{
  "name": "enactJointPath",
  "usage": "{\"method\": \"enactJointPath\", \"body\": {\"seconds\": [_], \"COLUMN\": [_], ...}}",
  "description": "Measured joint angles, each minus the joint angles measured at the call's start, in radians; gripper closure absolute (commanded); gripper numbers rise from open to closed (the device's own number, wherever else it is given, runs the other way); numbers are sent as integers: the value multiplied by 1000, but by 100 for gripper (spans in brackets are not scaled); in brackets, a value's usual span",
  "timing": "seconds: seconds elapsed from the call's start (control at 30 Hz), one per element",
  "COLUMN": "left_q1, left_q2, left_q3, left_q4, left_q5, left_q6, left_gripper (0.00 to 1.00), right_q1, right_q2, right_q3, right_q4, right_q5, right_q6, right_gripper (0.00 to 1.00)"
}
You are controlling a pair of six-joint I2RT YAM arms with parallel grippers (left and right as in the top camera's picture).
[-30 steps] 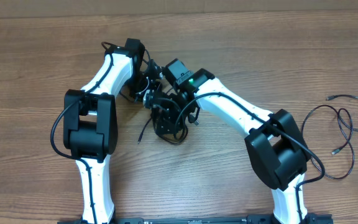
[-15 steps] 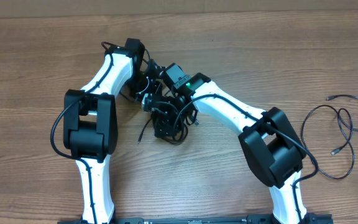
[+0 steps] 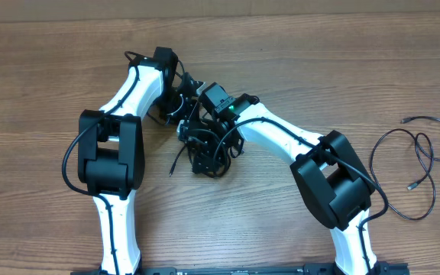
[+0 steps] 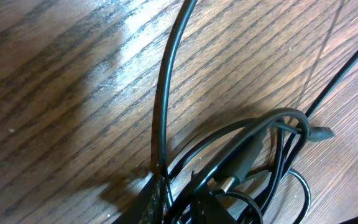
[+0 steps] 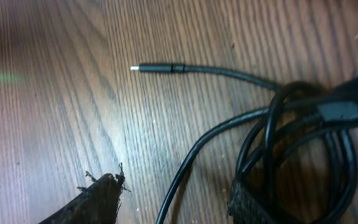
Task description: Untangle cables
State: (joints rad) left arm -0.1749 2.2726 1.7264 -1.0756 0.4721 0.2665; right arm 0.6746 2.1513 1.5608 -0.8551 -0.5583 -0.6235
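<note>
Where your left fingers (image 4: 159, 198) pinch together, they have one strand of the cable tangle (image 3: 208, 153) caught between them. Your right fingers (image 5: 101, 199) stand well apart and grip nothing; one rests against the tangle, and a strand passes loose between them. A plug end (image 5: 143, 68) pokes out of the tangle onto the bench (image 3: 319, 61). Another cable (image 3: 422, 164) lies well apart from the tangle, to its right.

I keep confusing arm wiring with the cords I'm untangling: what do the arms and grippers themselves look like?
Both the left arm and right arm have white rounded links with blocky black joint housings. A black cable, thicker than the loose cables, runs along each. The right gripper has dark fingers with frayed, fuzzy pads.
</note>
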Motion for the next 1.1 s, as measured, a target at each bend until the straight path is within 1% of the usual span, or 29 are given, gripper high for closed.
{"method": "enactJointPath", "body": {"seconds": [0.07, 0.2, 0.43, 0.63, 0.7, 0.73, 0.97, 1.1], "left_q1": [0, 0, 0, 0, 0, 0, 0, 0], "left_q2": [0, 0, 0, 0, 0, 0, 0, 0], "left_q3": [0, 0, 0, 0, 0, 0, -1, -1], "left_q4": [2, 6, 6, 3, 0, 0, 9, 18], "left_q5": [0, 0, 0, 1, 4, 4, 4, 3], "left_q6": [0, 0, 0, 0, 2, 3, 3, 3], "left_gripper": [84, 84, 84, 84, 84, 84, 84, 84], "right_q1": [0, 0, 0, 0, 0, -1, -1, 1], "right_q2": [0, 0, 0, 0, 0, 0, 0, 0], "right_q3": [0, -2, -4, -40, -51, -53, -58, -58], "right_q4": [23, 53, 23, 24, 19, 16, 13, 17], "right_q5": [-3, -3, 1, 3, -11, -18, -74, -93], "right_q6": [0, -1, 2, 2, 3, 7, 99, 169], "right_gripper": [40, 40, 40, 40, 51, 53, 58, 58]}}
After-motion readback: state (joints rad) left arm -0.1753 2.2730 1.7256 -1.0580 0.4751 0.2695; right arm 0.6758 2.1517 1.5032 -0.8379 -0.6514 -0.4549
